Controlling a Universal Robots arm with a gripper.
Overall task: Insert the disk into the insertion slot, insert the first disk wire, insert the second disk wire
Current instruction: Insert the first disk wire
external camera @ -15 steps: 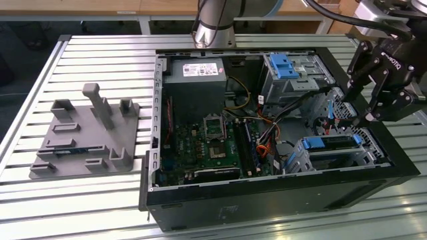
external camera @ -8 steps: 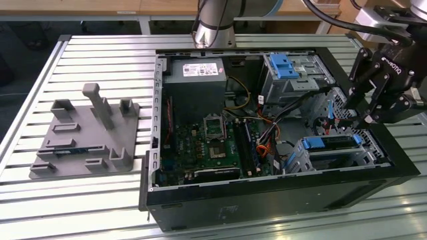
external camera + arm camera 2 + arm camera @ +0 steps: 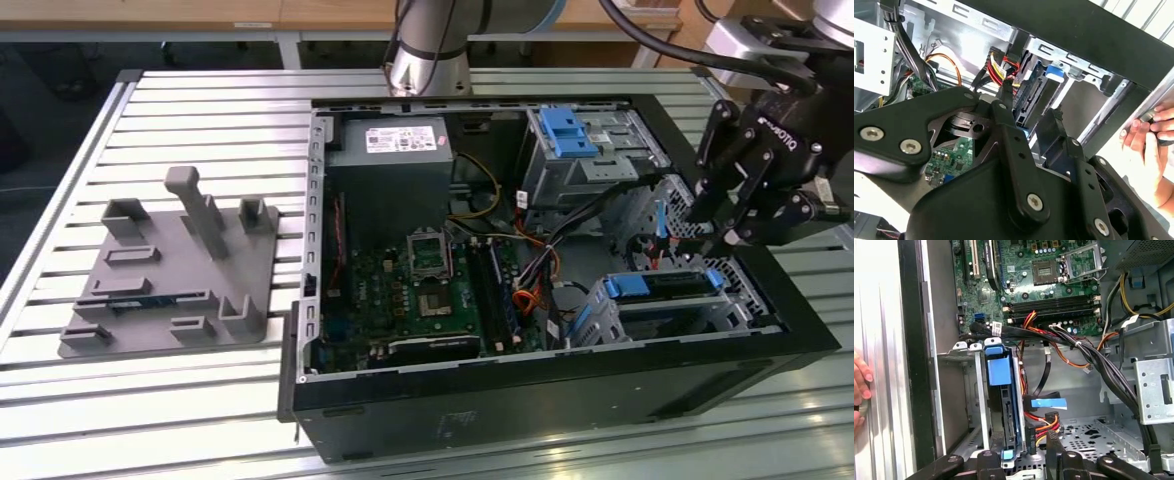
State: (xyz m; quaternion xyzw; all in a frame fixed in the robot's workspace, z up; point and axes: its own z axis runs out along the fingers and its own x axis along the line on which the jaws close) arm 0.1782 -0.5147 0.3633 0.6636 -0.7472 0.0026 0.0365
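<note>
The disk (image 3: 665, 285), in its blue carrier (image 3: 999, 371), sits inside the insertion slot (image 3: 731, 312), a low grey perforated cage at the case's corner on the exterior view's right. My gripper (image 3: 718, 228) hangs just above the disk's cabled end. Its black fingers (image 3: 986, 460) stand apart, one on each side of the disk's edge, gripping nothing; the gripper is open. A black connector with red and yellow wires (image 3: 1033, 432) and a blue flat cable (image 3: 1049, 403) lie beside that end. I cannot tell whether either is plugged in.
A person's hand (image 3: 1154, 135) is beyond the case's outer rim near the slot. A thick black cable bundle (image 3: 1104, 365) crosses above the cage. The taller cage with a blue latch (image 3: 574, 130), the motherboard (image 3: 427, 290) and a grey fixture (image 3: 174, 270) are nearby.
</note>
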